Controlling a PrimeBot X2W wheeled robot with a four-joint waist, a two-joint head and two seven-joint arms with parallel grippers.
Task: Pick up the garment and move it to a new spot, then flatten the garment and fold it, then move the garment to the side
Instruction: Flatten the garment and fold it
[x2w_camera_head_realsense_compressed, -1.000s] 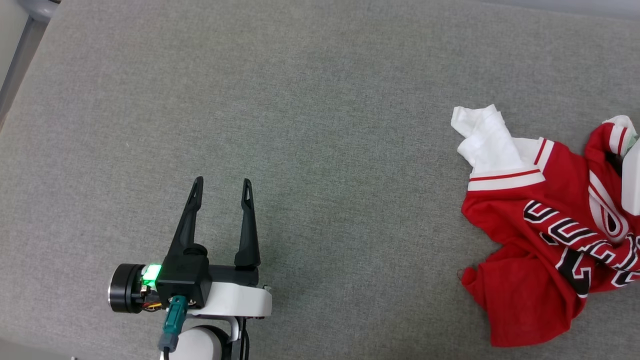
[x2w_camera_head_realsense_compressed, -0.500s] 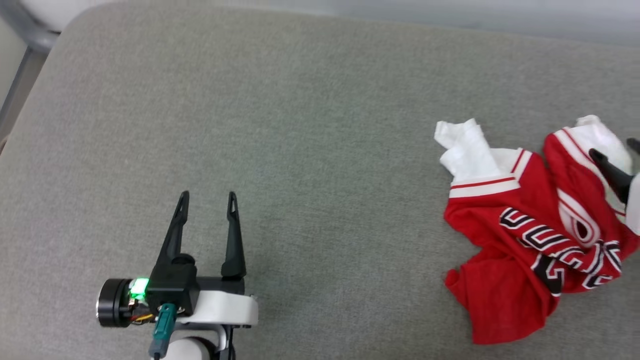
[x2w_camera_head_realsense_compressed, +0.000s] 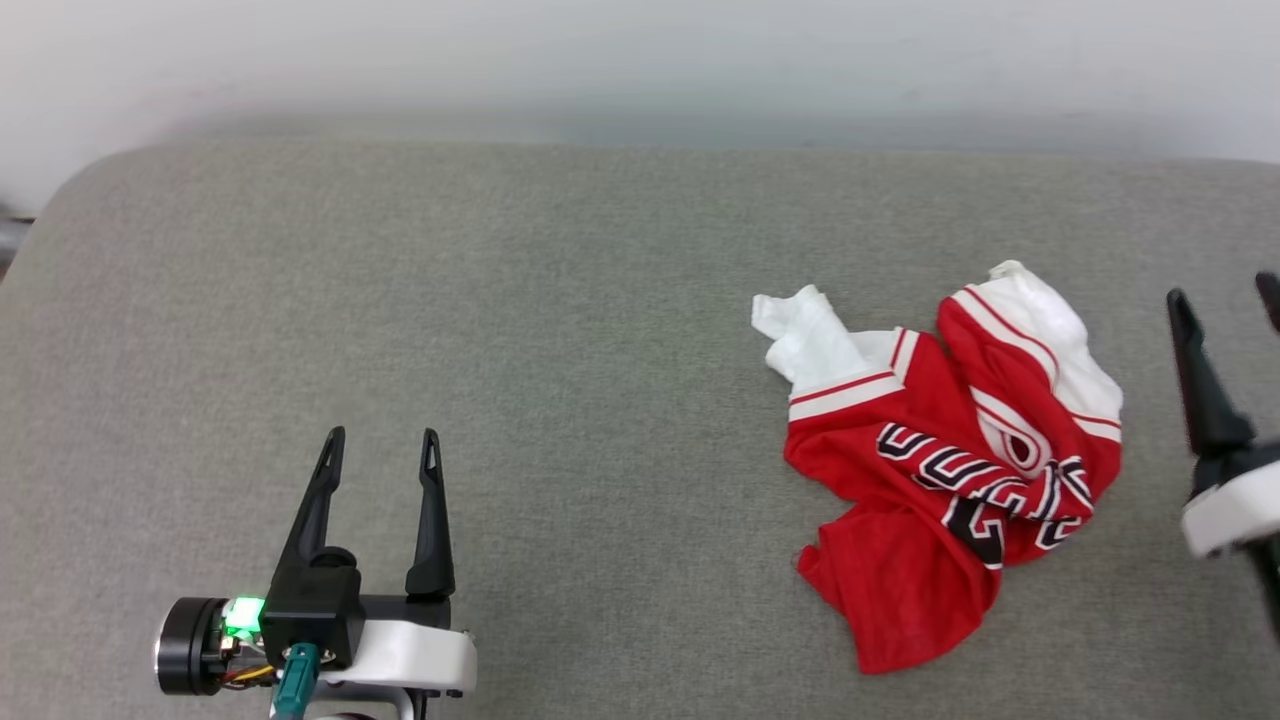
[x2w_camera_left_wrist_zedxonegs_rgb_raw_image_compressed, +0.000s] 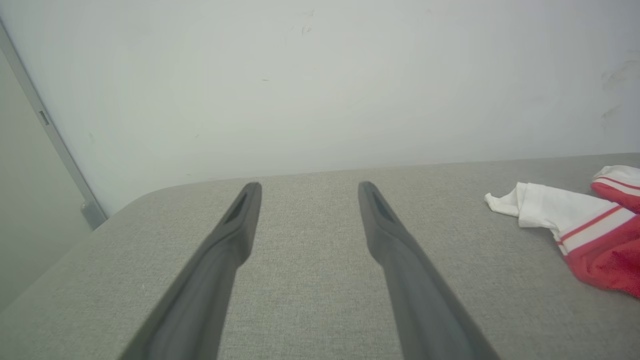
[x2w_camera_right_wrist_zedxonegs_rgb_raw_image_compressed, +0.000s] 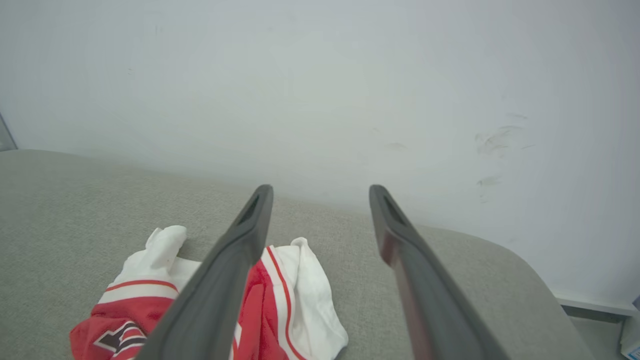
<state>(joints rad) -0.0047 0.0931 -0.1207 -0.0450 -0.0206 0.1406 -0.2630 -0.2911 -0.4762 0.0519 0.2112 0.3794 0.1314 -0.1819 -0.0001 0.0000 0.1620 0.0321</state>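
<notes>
Right jaws have seemingly released the one garment (x2w_camera_head_realsense_compressed: 950, 470).

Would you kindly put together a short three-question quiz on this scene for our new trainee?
1. True or false: the right claw is clamped on the garment.
2. Choose one. The garment lies on the grey surface: A) neatly folded; B) crumpled in a heap; C) spread flat with both sleeves out.
3. Fill in the gap: the left claw is apart from the garment, with its jaws ____.

Key: 1 false, it stands open beside the garment with nothing between its jaws; 2 B; 3 open.
</notes>
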